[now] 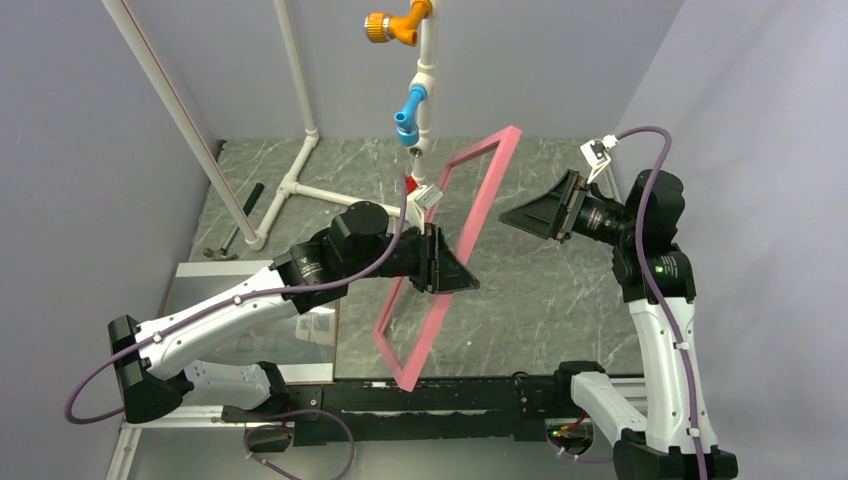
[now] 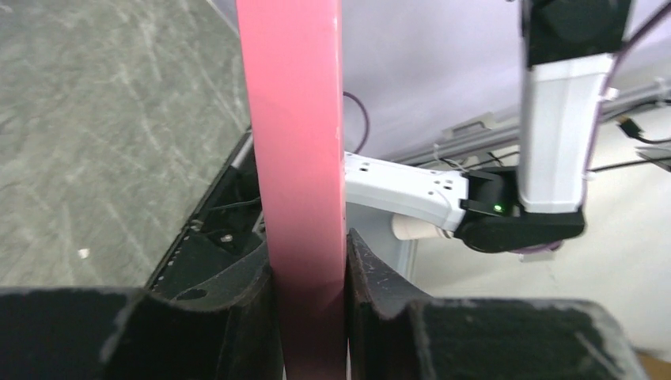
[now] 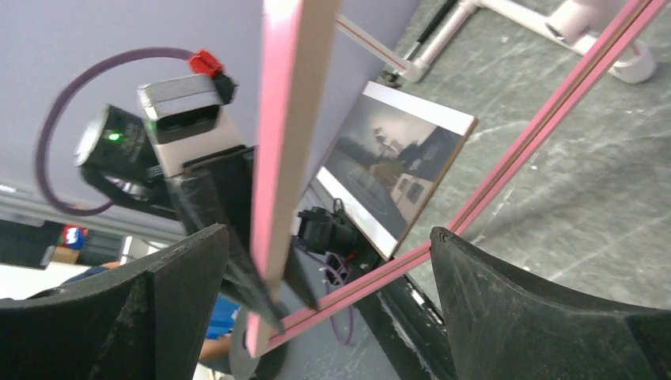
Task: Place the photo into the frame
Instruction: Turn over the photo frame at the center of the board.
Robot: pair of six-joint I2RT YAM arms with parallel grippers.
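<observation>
The frame (image 1: 490, 170) is pink and thin, and it stands tilted on edge above the table's middle. My left gripper (image 1: 452, 268) is shut on its right bar about halfway up. In the left wrist view the pink bar (image 2: 297, 119) is clamped between the two black fingers (image 2: 237, 317). My right gripper (image 1: 508, 215) is open and empty just right of the frame, facing it. In the right wrist view the frame's bar (image 3: 285, 119) stands between the spread fingers without touching them. The photo (image 3: 396, 170) (image 1: 300, 335) lies flat on the table at the left, partly under the left arm.
A white pipe stand (image 1: 290, 185) with orange (image 1: 390, 25) and blue (image 1: 408, 110) fittings stands at the back. A dark hand tool (image 1: 235, 228) lies at the back left. A black base rail (image 1: 430, 400) runs along the near edge. Grey walls close in on both sides.
</observation>
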